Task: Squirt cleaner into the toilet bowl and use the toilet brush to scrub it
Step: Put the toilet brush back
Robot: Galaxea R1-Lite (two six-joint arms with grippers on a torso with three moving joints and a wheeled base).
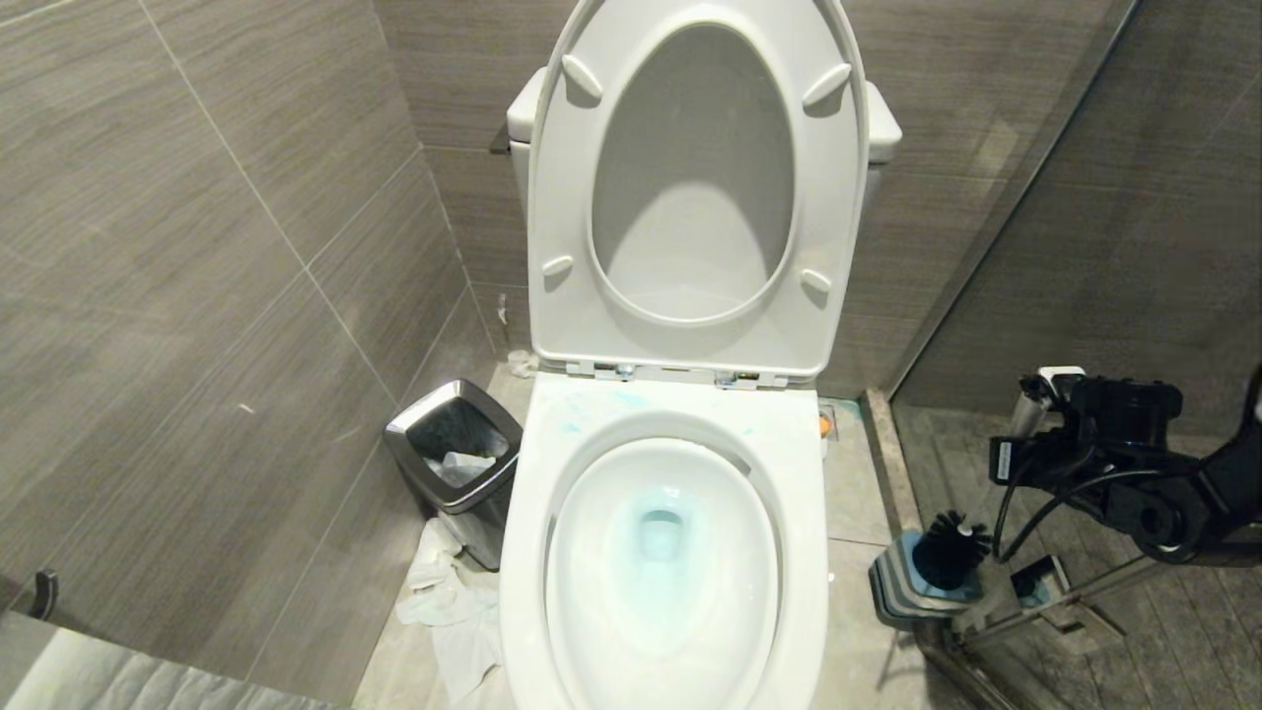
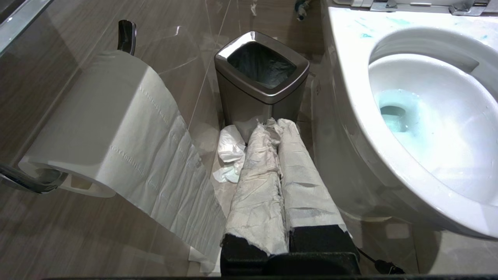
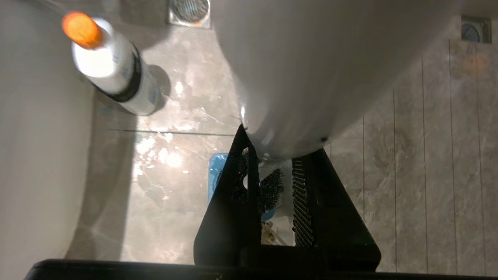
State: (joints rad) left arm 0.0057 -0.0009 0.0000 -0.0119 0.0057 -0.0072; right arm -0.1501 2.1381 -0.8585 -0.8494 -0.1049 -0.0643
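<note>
Glossy ceramic toilet bowl (image 1: 663,631), brushed-steel bin (image 1: 455,463)

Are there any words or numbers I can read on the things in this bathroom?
None can be read.
The bottle with the orange cap has a label, but its print is too blurred.
A small mark on the side of the toilet bowl is too small to read.
The bin shows no writing.
</note>
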